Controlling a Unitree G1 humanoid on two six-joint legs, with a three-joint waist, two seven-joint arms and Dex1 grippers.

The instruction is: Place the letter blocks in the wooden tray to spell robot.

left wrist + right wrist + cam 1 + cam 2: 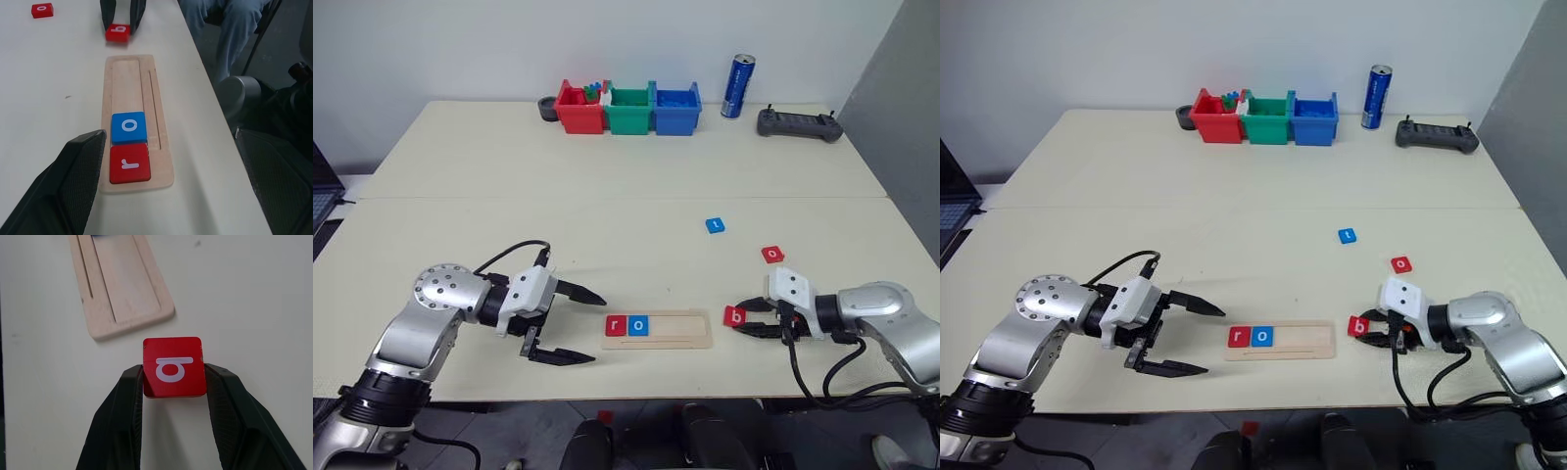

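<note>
At the left the left gripper (570, 324) hangs just off the near end of the wooden tray (659, 329), its two black fingers spread wide and holding nothing. The tray is a long pale strip of smooth, rounded-edge wood with a shallow recess and a thin groove along one side; the red r block (616, 325) and the blue o block (638, 325) lie flat in it side by side at its left end, and the rest of the recess is bare. Just past the tray's right end the right gripper (173, 377) has its ribbed fingers pressed against two opposite edges of the red b block (173, 366), which is held just above the table (in the wrist view the tile fills the gap between them). Farther back lie the blue t block (715, 225) and the red o block (772, 255), well apart from the tray. The tiles look thin, hard and glossy, so I judge the risk to be a shallow pinch: the b could twist or squirt out on the way, or land tilted on the tray's lip and nudge the light tray or the seated o, since nothing visibly holds the tray down
</note>
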